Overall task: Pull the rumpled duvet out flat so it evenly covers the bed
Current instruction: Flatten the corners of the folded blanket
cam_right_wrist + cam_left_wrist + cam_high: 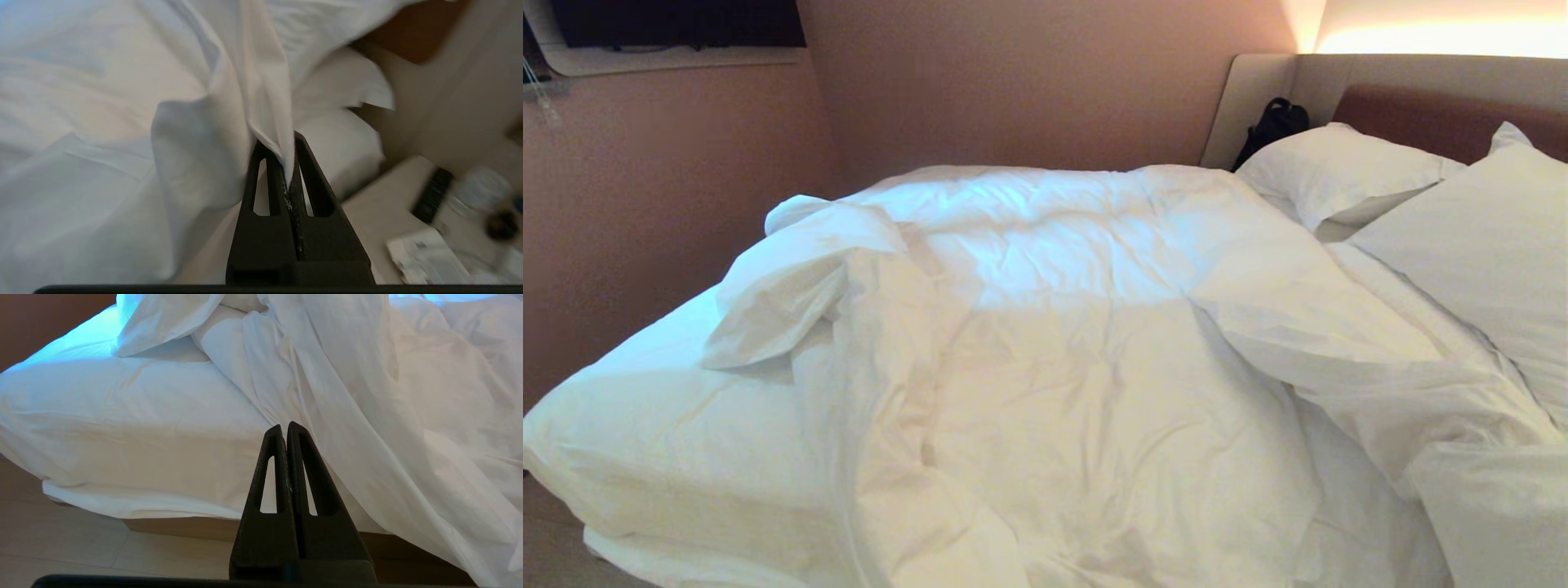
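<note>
While the duvet (1045, 327) lay rumpled across the bed (629, 408), bunched up at the foot w/ bare sheet beside it, the right gripper (288, 163) pinched a fold of it tight; left gripper (284, 430) hung near the bed's edge, fingers pressed together, holding nothing.

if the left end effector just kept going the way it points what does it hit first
Probably the duvet where it drapes over the side of the bed; the shut left end effector aims right at that hanging fold's edge, though depth is unclear.

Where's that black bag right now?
In the head view the black bag sits at the far right corner of the bed, wedged against the headboard, just behind the far pillow.
</note>
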